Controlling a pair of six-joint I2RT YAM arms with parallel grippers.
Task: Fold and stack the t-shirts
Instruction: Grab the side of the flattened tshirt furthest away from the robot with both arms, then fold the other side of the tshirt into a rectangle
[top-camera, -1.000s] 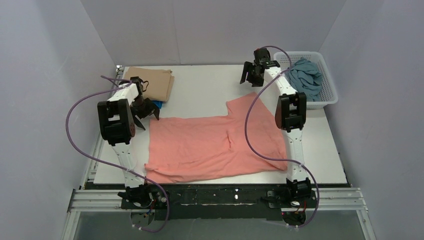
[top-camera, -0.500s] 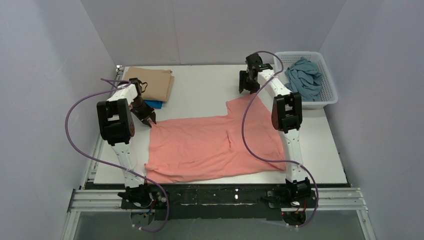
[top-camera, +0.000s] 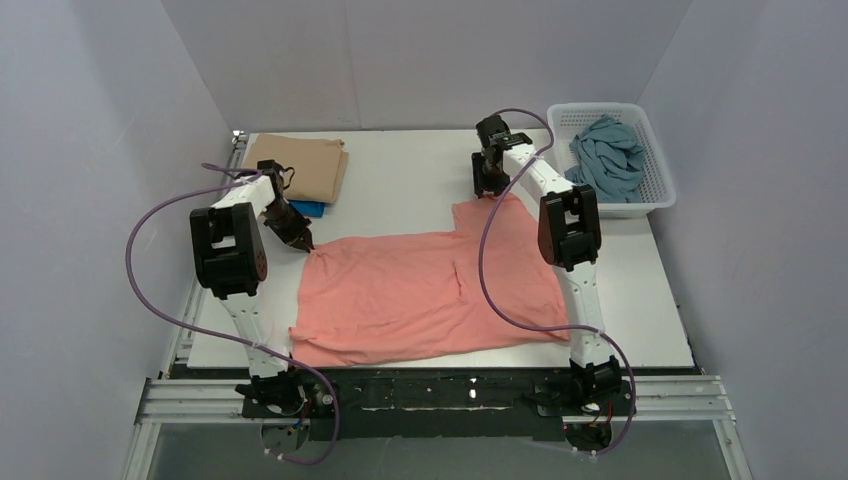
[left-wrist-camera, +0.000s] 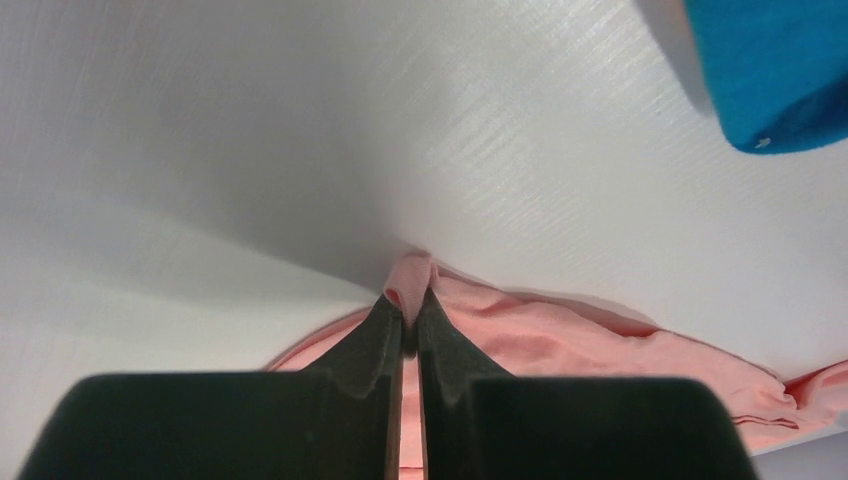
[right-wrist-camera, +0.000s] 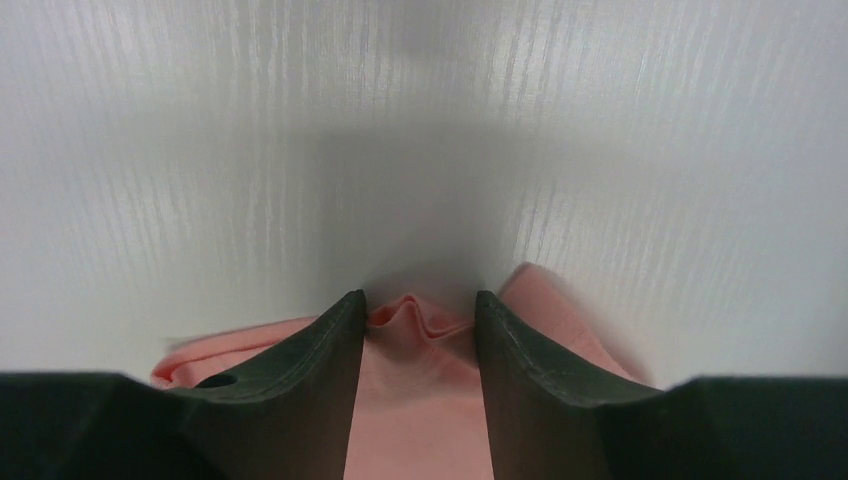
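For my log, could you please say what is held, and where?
Left end effector pinches the pink t-shirt by a far corner; right end effector, open, straddles its edge.

The left arm (top-camera: 245, 305) and the right arm (top-camera: 585, 300) are built alike: slim white links joined by boxy black joint housings, each rising from a black base (top-camera: 270, 390). A purple cable (top-camera: 135, 265) runs in a loose loop outside the left arm, and a second purple cable (top-camera: 487, 270) trails along the right. The left gripper (left-wrist-camera: 408, 303) and the right gripper (right-wrist-camera: 420, 297) have matte black fingers that taper to blunt tips.
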